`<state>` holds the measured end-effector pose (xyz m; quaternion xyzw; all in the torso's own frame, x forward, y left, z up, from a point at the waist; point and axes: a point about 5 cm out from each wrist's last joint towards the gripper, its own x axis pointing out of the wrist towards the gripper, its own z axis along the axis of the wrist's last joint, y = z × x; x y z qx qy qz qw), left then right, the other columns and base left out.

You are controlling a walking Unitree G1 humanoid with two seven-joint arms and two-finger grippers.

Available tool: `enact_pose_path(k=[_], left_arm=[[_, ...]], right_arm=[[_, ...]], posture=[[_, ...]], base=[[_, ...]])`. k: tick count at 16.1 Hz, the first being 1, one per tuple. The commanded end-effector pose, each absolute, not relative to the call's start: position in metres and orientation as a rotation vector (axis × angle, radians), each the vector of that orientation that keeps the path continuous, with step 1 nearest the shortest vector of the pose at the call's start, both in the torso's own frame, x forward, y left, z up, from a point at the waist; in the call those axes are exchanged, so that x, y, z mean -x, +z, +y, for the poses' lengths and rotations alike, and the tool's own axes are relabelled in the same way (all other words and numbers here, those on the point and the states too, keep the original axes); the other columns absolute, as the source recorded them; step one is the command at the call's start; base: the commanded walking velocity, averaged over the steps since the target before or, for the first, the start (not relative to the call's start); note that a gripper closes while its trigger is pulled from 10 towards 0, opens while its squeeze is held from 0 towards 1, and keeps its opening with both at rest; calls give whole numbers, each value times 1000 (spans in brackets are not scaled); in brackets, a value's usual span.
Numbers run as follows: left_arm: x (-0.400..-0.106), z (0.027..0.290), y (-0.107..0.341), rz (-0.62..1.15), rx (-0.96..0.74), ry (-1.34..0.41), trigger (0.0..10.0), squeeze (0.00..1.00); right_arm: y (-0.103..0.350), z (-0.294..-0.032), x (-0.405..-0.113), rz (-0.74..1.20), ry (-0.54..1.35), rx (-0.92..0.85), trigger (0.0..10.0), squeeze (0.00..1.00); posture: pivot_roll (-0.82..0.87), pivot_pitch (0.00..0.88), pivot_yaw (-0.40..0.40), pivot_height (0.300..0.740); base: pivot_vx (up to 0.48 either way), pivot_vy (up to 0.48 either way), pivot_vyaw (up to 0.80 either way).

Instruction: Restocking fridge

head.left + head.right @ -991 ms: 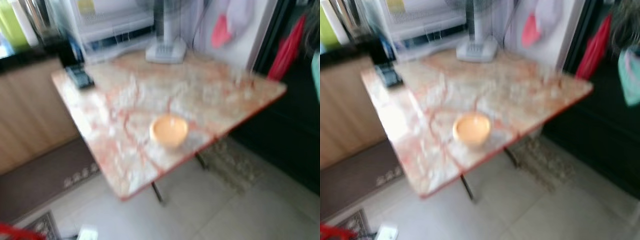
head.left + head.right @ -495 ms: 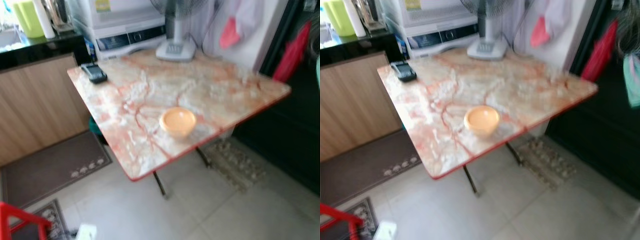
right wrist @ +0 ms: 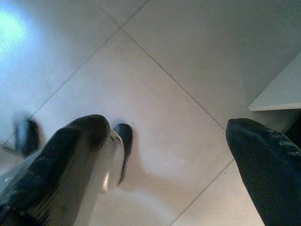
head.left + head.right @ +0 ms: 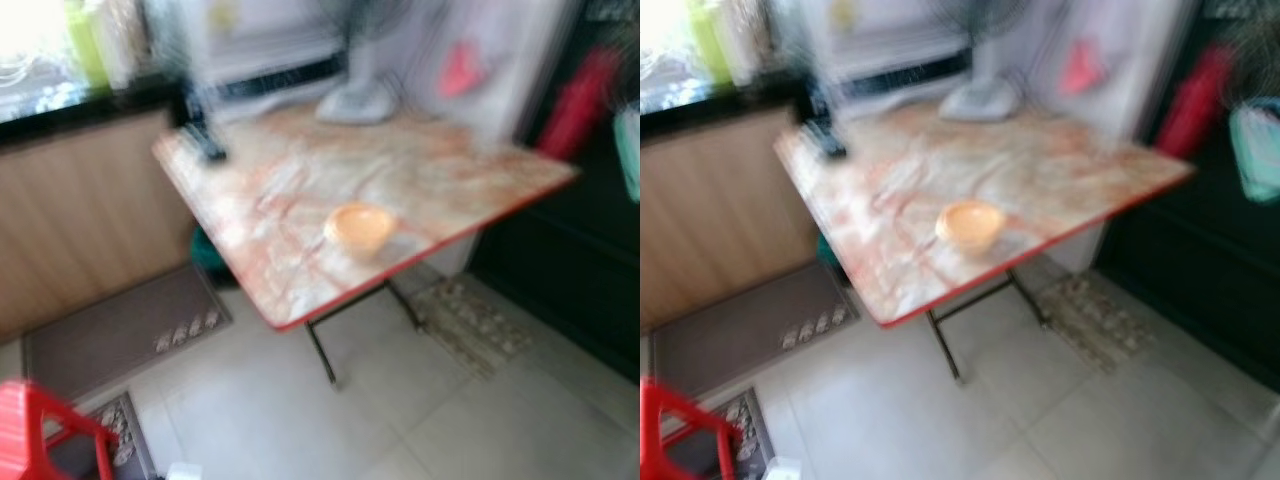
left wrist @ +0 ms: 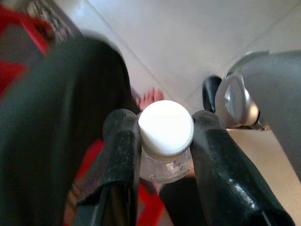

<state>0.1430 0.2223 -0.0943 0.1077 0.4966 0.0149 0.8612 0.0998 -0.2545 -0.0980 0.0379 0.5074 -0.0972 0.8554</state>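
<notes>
Left gripper has a clear bottle pinched by the neck, its white cap sitting right between the fingers, tiled floor beyond. Looks like light, smooth plastic that could swing or slip from such a high hold, so gripping the body would be safer. Right gripper hangs spread wide, holding nothing

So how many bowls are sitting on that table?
1. The orange bowl sits on the marble-patterned table, close to its red front edge. The picture is blurred, so something small could be missed.
</notes>
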Motion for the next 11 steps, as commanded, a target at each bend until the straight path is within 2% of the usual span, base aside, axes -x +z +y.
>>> enact_pose_path(k=[1, 11], left_arm=[[-153, 226, -89, 1009, -249, 38, 10000, 0], [-151, 225, -91, 1018, -257, 27, 10000, 0]], right_arm=[[-99, -253, -99, 1071, -215, -95, 10000, 0], [-100, -252, -97, 1092, -208, -87, 10000, 0]], posture=[[137, 17, -29, 740], [126, 0, -17, 740]], base=[[0, 0, 0], [0, 0, -800]])
